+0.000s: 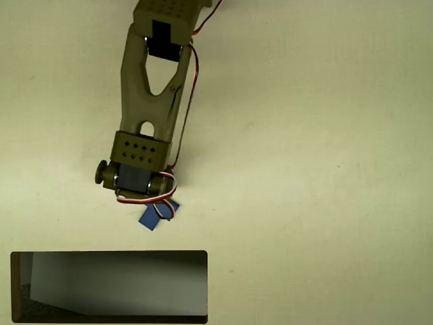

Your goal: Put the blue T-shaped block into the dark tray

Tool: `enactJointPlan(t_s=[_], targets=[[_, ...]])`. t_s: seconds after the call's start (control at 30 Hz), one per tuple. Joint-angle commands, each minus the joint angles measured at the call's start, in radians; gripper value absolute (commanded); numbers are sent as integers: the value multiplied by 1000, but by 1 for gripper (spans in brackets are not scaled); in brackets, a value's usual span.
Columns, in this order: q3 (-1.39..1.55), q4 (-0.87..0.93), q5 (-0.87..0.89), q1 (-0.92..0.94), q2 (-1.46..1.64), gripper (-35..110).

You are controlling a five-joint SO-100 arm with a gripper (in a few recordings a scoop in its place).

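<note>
Partly hidden under the arm [150, 101], blue T-shaped block [150, 218].

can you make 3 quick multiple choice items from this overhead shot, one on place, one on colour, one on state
1. Where is the dark tray?
A. picture's bottom left
B. top right
C. centre

2. What colour is the T-shaped block?
A. red
B. blue
C. yellow

3. Where is the block now?
A. inside the tray
B. on the table, outside the tray
C. stacked on another block

Answers:
1 A, the tray lies along the bottom edge at left.
2 B, its visible faces are bright blue.
3 B, it lies above the tray's rim, partly under the arm's wires.
</note>
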Motion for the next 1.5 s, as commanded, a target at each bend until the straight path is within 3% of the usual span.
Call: enactJointPlan(t_s=[0.0, 0.83, 0.93, 1.07, 1.13, 1.47], targets=[[-28, -25, 0, -11, 6, 0], [-103, -442, 87, -75, -121, 0], [-120, -612, 115, -77, -160, 0], [-158, -1244, 190, -91, -295, 0], [-279, -1405, 207, -103, -402, 0], [-469, -1643, 80, -169, -712, 0]])
